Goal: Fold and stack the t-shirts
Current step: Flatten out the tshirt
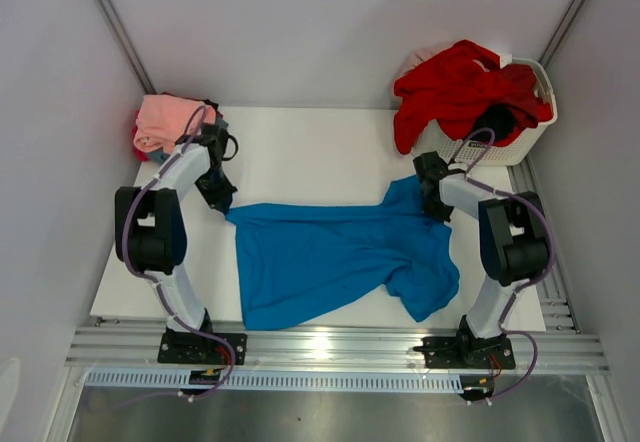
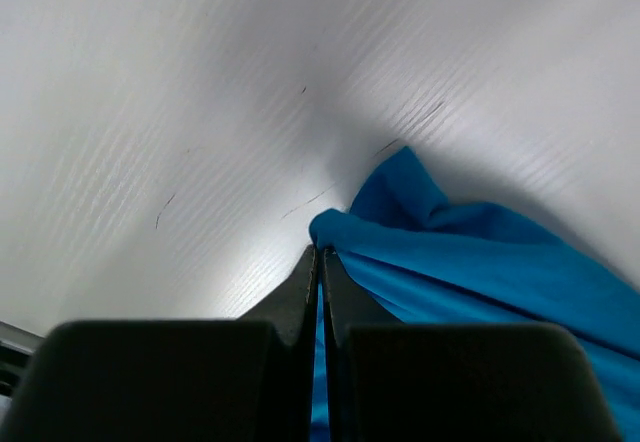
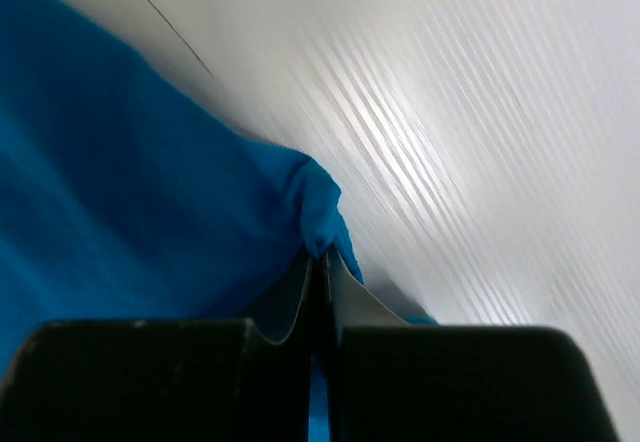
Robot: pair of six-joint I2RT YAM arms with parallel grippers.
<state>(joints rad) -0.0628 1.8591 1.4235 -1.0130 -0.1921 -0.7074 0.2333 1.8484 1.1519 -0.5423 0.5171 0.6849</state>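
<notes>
A bright blue t-shirt lies spread and rumpled across the white table. My left gripper is shut on its left corner; the wrist view shows blue cloth pinched between the fingers. My right gripper is shut on the shirt's upper right edge; its wrist view shows a bunched fold clamped at the fingertips. Folded salmon pink and red tees lie at the back left. A red tee and a black one hang out of the basket.
The white slatted basket stands at the back right, close behind my right arm. Aluminium rails run along the table's near edge. Grey walls close in on both sides.
</notes>
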